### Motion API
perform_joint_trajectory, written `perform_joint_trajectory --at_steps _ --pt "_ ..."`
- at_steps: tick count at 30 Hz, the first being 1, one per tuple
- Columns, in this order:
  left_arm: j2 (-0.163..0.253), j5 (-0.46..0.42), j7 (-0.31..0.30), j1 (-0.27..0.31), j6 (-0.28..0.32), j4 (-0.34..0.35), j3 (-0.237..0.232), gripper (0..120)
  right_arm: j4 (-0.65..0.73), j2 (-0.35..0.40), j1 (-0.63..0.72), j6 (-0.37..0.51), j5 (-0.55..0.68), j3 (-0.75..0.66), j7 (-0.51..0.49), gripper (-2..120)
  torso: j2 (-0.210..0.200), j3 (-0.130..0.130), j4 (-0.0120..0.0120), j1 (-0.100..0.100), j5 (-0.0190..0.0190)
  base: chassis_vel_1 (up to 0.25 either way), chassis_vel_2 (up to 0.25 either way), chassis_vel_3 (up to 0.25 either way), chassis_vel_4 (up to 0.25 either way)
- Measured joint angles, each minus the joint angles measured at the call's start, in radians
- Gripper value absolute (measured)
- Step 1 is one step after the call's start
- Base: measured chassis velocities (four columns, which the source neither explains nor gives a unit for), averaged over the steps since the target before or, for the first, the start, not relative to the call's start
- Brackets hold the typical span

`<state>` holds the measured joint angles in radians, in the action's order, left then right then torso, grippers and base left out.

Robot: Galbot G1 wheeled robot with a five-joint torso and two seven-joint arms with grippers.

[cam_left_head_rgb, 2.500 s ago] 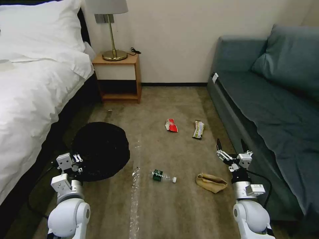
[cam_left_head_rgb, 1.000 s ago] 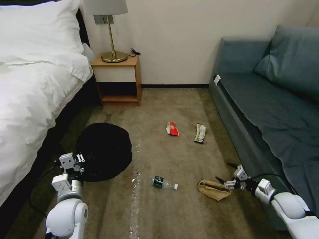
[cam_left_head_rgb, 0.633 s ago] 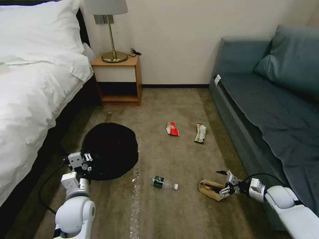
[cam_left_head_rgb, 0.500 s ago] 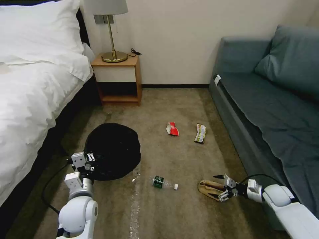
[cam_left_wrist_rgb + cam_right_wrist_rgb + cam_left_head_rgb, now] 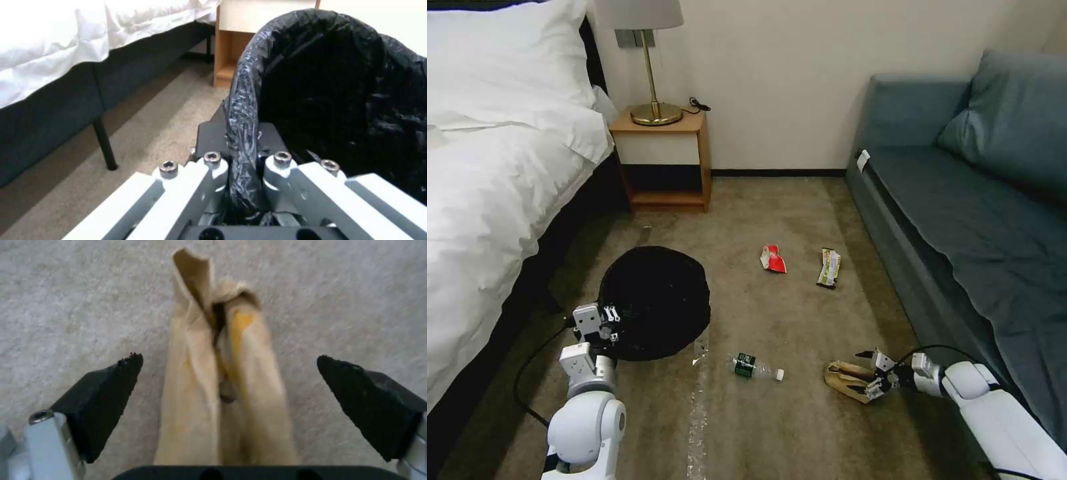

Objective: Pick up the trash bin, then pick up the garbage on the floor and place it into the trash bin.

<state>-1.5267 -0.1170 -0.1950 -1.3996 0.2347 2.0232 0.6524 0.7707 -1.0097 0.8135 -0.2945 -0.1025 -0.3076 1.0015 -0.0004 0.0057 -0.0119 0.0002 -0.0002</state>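
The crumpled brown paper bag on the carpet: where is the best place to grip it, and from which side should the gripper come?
Probably across its narrow width, near the middle. The brown paper bag lies flat and long on the carpet, so pinching its two long edges suits it. The right gripper already straddles it, open, coming low from the sofa side.

Black bag [image 5: 655, 300] perhaps hides the bin's walls.

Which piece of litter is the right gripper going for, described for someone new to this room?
Start at the sofa; on the carpet near its front edge lies a crumpled brown paper bag. The open right gripper straddles it. It is the only plain brown piece, right of the bottle.
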Motion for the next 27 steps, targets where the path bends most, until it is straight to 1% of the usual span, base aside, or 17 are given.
perform_joint_trajectory --at_steps 4,9,12,13,14,15,17,18,19,20,21,24,25,26,27 --pt "0.000 -0.001 -0.001 -0.001 0.000 0.002 0.002 4 -0.042 -0.014 -0.012 -0.005 -0.021 -0.017 0.021 100 0.000 0.000 -0.0001 0.000 0.0000 0.000 0.000 0.000 0.000" --pt "-0.003 -0.001 -0.002 -0.006 -0.001 0.004 -0.003 4 -0.074 -0.022 -0.015 -0.023 -0.027 -0.027 0.011 99 0.000 0.000 -0.0002 0.000 0.0001 0.000 0.000 0.000 0.000" --pt "-0.007 0.001 -0.002 -0.008 -0.003 0.004 -0.008 4 -0.074 -0.021 -0.001 -0.030 -0.007 -0.031 0.012 85 0.000 0.000 -0.0002 0.000 0.0001 0.000 0.000 0.000 0.000" --pt "-0.007 0.001 -0.002 -0.008 -0.003 0.004 -0.008 4 -0.074 -0.021 -0.001 -0.030 -0.007 -0.031 0.012 85 0.000 0.000 -0.0002 0.000 0.0001 0.000 0.000 0.000 0.000" --pt "-0.007 0.001 -0.002 -0.007 -0.004 0.004 -0.009 4 -0.072 -0.020 0.004 -0.031 0.001 -0.031 0.012 80 0.000 0.000 -0.0003 0.000 0.0000 0.000 0.000 0.000 0.000" --pt "-0.007 0.001 -0.002 -0.007 -0.004 0.004 -0.009 4 -0.072 -0.020 0.004 -0.031 0.001 -0.031 0.012 80 0.000 0.000 -0.0003 0.000 0.0000 0.000 0.000 0.000 0.000" --pt "-0.006 0.002 -0.002 -0.009 -0.006 0.004 -0.011 4 -0.069 -0.019 0.013 -0.032 0.014 -0.034 0.012 67 0.000 0.000 -0.0002 0.000 0.0001 0.000 0.000 0.000 0.000" --pt "-0.006 0.002 -0.002 -0.009 -0.006 0.004 -0.011 4 -0.069 -0.019 0.013 -0.032 0.014 -0.034 0.012 67 0.000 0.000 -0.0002 0.000 0.0001 0.000 0.000 0.000 0.000" --pt "-0.006 0.002 -0.002 -0.009 -0.006 0.004 -0.011 4 -0.068 -0.018 0.015 -0.032 0.016 -0.034 0.012 64 0.000 0.000 -0.0002 0.000 0.0000 0.000 0.000 0.000 0.000" --pt "-0.006 0.002 0.001 -0.010 -0.006 0.004 -0.010 4 -0.066 -0.016 0.018 -0.034 0.019 -0.035 0.012 57 0.000 0.000 -0.0001 0.000 0.0000 0.000 0.000 0.000 0.000" --pt "-0.006 0.002 0.001 -0.010 -0.006 0.004 -0.010 4 -0.066 -0.016 0.018 -0.034 0.019 -0.035 0.012 57 0.000 0.000 -0.0001 0.000 0.0000 0.000 0.000 0.000 0.000" --pt "-0.006 0.000 0.003 -0.005 -0.005 0.004 -0.009 4 -0.065 -0.014 0.021 -0.035 0.028 -0.035 0.011 41 0.000 0.000 -0.0002 0.000 0.0000 0.000 0.000 0.000 0.000" --pt "-0.006 0.000 0.003 -0.005 -0.005 0.004 -0.009 4 -0.065 -0.014 0.021 -0.035 0.028 -0.035 0.011 41 0.000 0.000 -0.0002 0.000 0.0000 0.000 0.000 0.000 0.000" --pt "-0.006 0.000 0.003 -0.004 -0.005 0.004 -0.008 4 -0.066 -0.014 0.021 -0.035 0.029 -0.036 0.011 36 0.000 0.000 -0.0002 0.000 0.0000 0.000 0.000 0.000 0.000" --pt "-0.006 0.000 0.003 -0.004 -0.005 0.004 -0.008 4 -0.066 -0.014 0.021 -0.035 0.029 -0.036 0.011 36 0.000 0.000 -0.0002 0.000 0.0000 0.000 0.000 0.000 0.000"
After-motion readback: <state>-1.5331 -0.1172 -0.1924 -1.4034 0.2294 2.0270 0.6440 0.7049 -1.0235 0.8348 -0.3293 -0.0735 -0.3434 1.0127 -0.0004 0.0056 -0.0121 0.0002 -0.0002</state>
